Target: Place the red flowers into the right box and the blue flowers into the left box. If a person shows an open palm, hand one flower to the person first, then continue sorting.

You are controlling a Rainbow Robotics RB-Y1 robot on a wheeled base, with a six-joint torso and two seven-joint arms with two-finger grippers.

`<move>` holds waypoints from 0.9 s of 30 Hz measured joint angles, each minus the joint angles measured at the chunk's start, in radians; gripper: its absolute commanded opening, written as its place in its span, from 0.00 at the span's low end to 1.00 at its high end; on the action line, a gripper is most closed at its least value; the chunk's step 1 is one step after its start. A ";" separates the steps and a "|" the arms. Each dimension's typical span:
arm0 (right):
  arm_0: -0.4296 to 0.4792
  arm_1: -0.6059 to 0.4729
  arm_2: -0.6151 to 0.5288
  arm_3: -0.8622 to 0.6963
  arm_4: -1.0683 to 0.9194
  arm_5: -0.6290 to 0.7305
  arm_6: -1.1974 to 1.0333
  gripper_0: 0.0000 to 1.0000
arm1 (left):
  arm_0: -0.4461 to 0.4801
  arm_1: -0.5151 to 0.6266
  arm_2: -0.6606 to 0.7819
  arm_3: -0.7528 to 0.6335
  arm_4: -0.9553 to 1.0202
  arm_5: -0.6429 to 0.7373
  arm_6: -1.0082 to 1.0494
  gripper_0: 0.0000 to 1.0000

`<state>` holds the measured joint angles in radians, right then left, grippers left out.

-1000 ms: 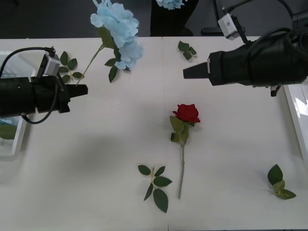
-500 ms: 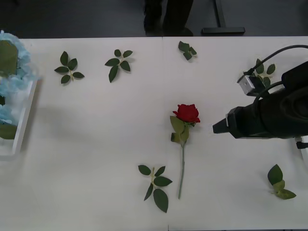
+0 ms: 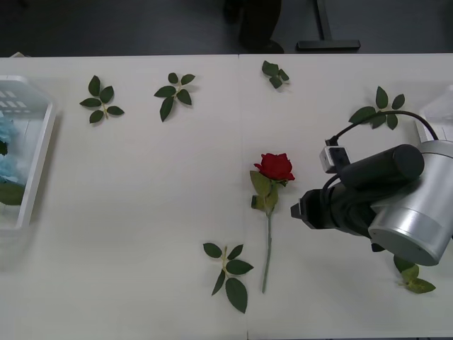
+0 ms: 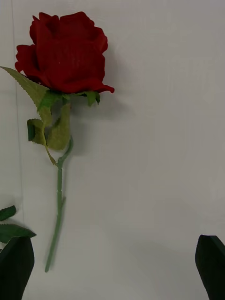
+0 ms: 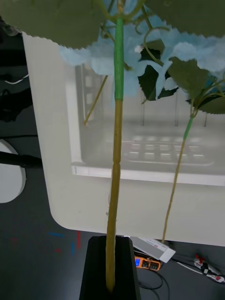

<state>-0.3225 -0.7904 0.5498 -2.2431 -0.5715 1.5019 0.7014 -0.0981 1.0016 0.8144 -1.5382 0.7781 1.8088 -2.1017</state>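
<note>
Rose (image 3: 274, 166) lay on the worktop (image 3: 141, 212) just left of the right end effector (image 3: 303, 210), whose fingers were spread, stem running toward the robot. Left end effector (image 5: 110, 265) pinched a blue flower stem (image 5: 115, 178) over the left box (image 5: 140, 187).

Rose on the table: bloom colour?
Deep red bloom on the rose, green stem and leaves; clearest in the right wrist view.

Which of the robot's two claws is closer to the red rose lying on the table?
The right. The right gripper hovers just beside the red rose, fingers open. The left gripper is far off at the left box, shut on a blue flower's stem.
</note>
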 measured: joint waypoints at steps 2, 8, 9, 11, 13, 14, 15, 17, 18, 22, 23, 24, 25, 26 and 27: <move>0.000 0.034 0.004 0.034 0.020 -0.021 0.000 1.00 | 0.013 0.000 -0.003 0.000 -0.026 -0.008 0.000 0.00; -0.025 0.142 0.031 0.155 0.092 -0.066 0.000 1.00 | 0.016 0.000 -0.033 0.000 -0.062 -0.041 0.000 0.56; -0.035 0.155 0.041 0.178 0.104 -0.074 0.000 1.00 | 0.016 0.000 -0.037 0.000 -0.065 -0.046 0.000 0.65; -0.054 0.178 0.058 0.217 0.121 -0.085 0.000 1.00 | 0.016 0.000 -0.044 0.000 -0.068 -0.052 0.000 0.81; -0.072 0.202 0.070 0.258 0.138 -0.094 0.000 1.00 | 0.016 0.000 -0.051 0.000 -0.068 -0.053 0.000 0.94; -0.080 0.214 0.074 0.275 0.146 -0.095 0.000 1.00 | 0.016 0.000 -0.054 0.000 -0.068 -0.054 0.000 1.00; -0.089 0.226 0.077 0.293 0.155 -0.095 0.000 1.00 | 0.016 0.000 -0.057 0.000 -0.068 -0.054 0.000 1.00; -0.105 0.250 0.083 0.327 0.174 -0.096 0.000 1.00 | 0.016 0.000 -0.062 0.000 -0.062 -0.054 0.000 1.00; -0.113 0.261 0.086 0.344 0.182 -0.097 0.000 1.00 | 0.016 0.000 -0.064 0.000 -0.050 -0.054 0.000 1.00; -0.142 0.303 0.100 0.415 0.218 -0.107 0.000 1.00 | 0.016 0.000 -0.067 -0.001 0.053 -0.050 0.000 1.00; -0.148 0.312 0.105 0.431 0.226 -0.113 0.000 1.00 | 0.016 0.000 -0.067 -0.005 0.080 -0.046 0.000 1.00; -0.152 0.318 0.110 0.444 0.233 -0.118 0.000 1.00 | 0.016 0.000 -0.067 -0.011 0.106 -0.043 0.000 1.00; -0.156 0.326 0.114 0.459 0.242 -0.125 0.000 1.00 | 0.016 0.000 -0.068 -0.023 0.145 -0.040 0.000 1.00; -0.159 0.332 0.118 0.472 0.248 -0.132 0.000 1.00 | 0.016 0.000 -0.072 -0.039 0.192 -0.040 0.000 1.00; -0.162 0.338 0.122 0.486 0.254 -0.136 0.000 1.00 | 0.016 0.000 -0.079 -0.056 0.231 -0.041 0.000 1.00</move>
<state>-0.4847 -0.4522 0.6714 -1.7575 -0.3176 1.3656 0.7012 -0.0820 1.0016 0.7358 -1.5946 1.0086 1.7677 -2.1016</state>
